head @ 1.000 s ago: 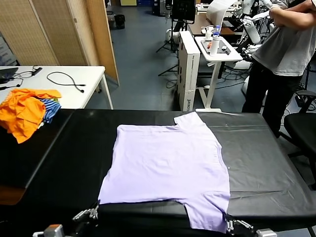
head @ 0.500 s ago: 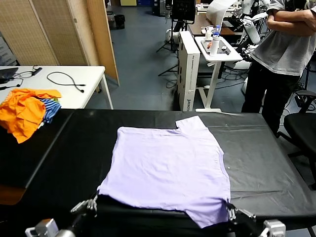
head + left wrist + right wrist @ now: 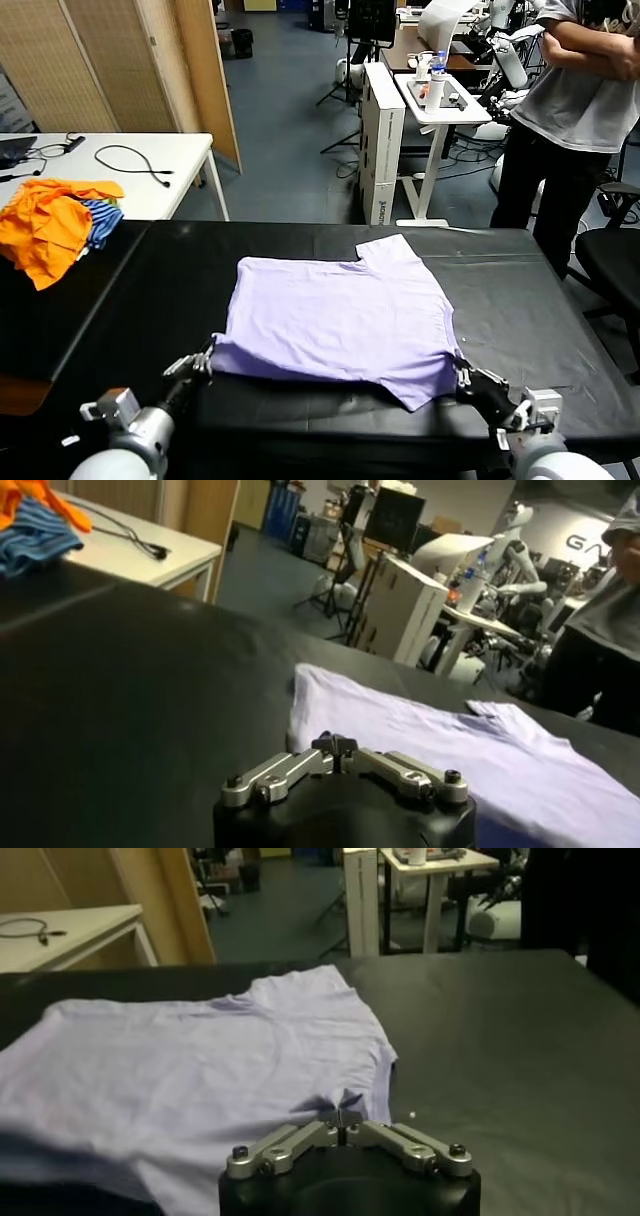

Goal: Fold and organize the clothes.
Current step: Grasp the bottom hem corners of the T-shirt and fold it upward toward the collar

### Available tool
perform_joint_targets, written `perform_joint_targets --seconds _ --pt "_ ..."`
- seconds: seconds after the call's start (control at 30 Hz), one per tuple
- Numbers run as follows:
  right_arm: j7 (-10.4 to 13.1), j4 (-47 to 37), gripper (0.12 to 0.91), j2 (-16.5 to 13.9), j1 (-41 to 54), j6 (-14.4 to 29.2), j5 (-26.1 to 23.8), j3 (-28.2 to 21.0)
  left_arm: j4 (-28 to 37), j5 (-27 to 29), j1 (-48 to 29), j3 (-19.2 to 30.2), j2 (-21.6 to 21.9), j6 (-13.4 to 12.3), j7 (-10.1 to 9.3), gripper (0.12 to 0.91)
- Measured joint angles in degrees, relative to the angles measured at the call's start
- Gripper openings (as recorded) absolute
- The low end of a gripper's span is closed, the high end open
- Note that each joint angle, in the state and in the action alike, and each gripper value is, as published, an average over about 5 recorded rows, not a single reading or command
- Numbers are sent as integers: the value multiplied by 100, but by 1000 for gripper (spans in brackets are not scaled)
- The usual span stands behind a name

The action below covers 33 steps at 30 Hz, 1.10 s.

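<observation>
The lavender T-shirt (image 3: 335,310) lies plain side up on the black table (image 3: 530,300), collar end to the right. Its near edge is raised off the table. My left gripper (image 3: 207,357) is shut on the near left corner of the hem. My right gripper (image 3: 462,376) is shut on the near right corner by the sleeve. In the left wrist view the shut gripper (image 3: 335,744) sits at the edge of the T-shirt (image 3: 480,750). In the right wrist view a pinch of the T-shirt (image 3: 200,1058) is caught in the gripper (image 3: 341,1116).
Orange garments (image 3: 45,228) and a blue-striped cloth (image 3: 104,218) are piled at the table's far left corner. Behind them stands a white table (image 3: 185,150) with a cable. A person (image 3: 575,110) stands at the far right beside a chair (image 3: 612,262) and a white cart (image 3: 440,100).
Both grippers have moved away from me over the table, carrying the shirt's near side with them. The visible shirt is now shorter front to back.
</observation>
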Motion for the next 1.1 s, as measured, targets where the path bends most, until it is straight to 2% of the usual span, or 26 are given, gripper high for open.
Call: perform_joint_targets --seconds 0.27,0.63,0.73,0.83,1.0,1.1 --pt "19 -374 139 -45 489 -16 -24 -288 419 4 -377 219 190 5 6 146" --pt "-22 -571 152 -32 680 -99 -50 -355 849 72 -829 525 383 -6 -12 146" --pt "-100 -511 261 -43 633 -160 -43 -302 960 87 -934 575 395 -5 -13 149" --pt "-170 -390 448 -81 516 -205 -41 -209 1032 110 -985 597 395 14 -12 214" --pt "-242 -83 760 -202 170 -294 -56 2 1021 119 -960 554 382 29 -12 507" --pt "-310 111 875 -279 -86 -305 -58 156 949 130 -886 498 364 33 -11 696"
